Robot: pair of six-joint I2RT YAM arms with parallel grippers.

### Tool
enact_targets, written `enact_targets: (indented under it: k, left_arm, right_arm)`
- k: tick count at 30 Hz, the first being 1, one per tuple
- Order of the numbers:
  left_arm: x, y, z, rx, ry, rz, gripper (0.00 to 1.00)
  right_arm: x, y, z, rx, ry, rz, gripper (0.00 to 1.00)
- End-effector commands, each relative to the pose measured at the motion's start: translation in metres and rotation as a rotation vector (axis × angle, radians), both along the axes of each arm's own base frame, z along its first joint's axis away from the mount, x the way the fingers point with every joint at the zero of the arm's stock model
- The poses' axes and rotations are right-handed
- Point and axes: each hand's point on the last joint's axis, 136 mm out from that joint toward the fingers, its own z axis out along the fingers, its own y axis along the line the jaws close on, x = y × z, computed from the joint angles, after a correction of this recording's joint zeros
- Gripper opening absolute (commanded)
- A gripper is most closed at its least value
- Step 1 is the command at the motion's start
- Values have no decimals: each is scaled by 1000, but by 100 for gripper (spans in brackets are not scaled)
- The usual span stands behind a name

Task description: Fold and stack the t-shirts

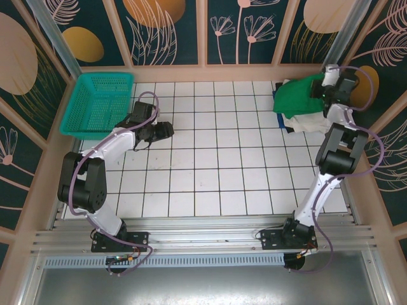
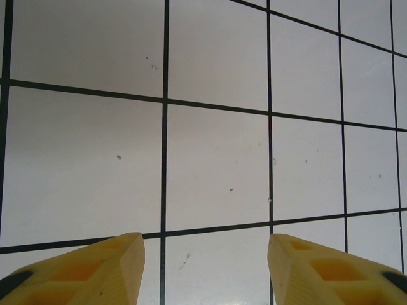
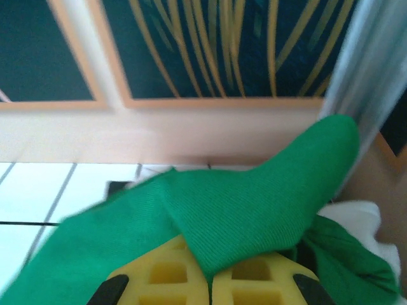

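A pile of t-shirts lies at the far right of the table: an emerald green t-shirt (image 1: 296,96) on top, an off-white one (image 1: 310,121) under it, and a blue edge (image 1: 280,121) at the pile's left. My right gripper (image 1: 322,91) is over the pile's far right end, shut on a fold of the green t-shirt (image 3: 254,197), which drapes over its yellow fingers (image 3: 165,279). My left gripper (image 1: 166,129) hovers over the bare tiles at the table's left, next to the basket. Its yellow fingers (image 2: 95,270) stand apart and open, with nothing between them.
A teal mesh basket (image 1: 99,103) stands at the far left corner of the white tiled table (image 1: 210,165). Patterned wall panels close in the back and both sides. A metal post (image 3: 372,82) rises just right of the pile.
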Motion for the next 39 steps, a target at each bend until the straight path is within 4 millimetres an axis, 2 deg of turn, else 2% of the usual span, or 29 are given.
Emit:
enact_targets:
  k: [1, 3, 6, 7, 9, 12, 16, 20, 25, 27, 28, 29, 32, 35, 39]
  left_arm:
    - [0, 3, -1, 9, 13, -1, 54]
    - [1, 1, 0, 1, 14, -7, 54]
    - [3, -1, 0, -10, 12, -11, 54]
    - [3, -1, 0, -11, 11, -10, 54]
    - [3, -3, 0, -14, 12, -14, 54]
    - [1, -1, 1, -8, 11, -16, 54]
    - [1, -2, 2, -16, 4, -17, 54]
    - [2, -5, 2, -27, -1, -22, 54]
    - [1, -5, 2, -32, -4, -30, 54]
    - [0, -5, 3, -35, -11, -30, 54]
    - [0, -5, 2, -36, -14, -28, 54]
    - [0, -6, 2, -41, -16, -30, 54]
    - [-2, -6, 0, -45, -17, -34, 54]
    - [-3, -4, -4, -33, -14, -35, 54]
    - [-4, -3, -7, -23, -16, -40, 54]
  right_arm:
    - [-17, -33, -31, 133, 114, -19, 0]
    - [-23, -39, -38, 166, 140, -23, 1]
    - [-28, -45, -39, 224, 157, -42, 14]
    - [-29, -47, -37, 260, 157, -49, 22]
    - [-31, -56, -30, 315, 155, -94, 24]
    - [-37, -64, -15, 377, 146, -155, 37]
    - [-48, -57, -1, 409, 144, -218, 53]
    - [-59, -35, -6, 324, 177, -278, 57]
    - [-65, -19, -9, 153, 204, -410, 60]
    - [-64, 1, -7, 83, 201, -412, 60]
    - [-62, 17, -7, 39, 195, -391, 62]
    - [-57, 38, -11, 3, 198, -338, 63]
    - [-48, 70, -32, -55, 266, -269, 65]
    - [-45, 90, -53, -58, 339, -179, 65]
    - [-49, 110, -71, -145, 384, -81, 70]
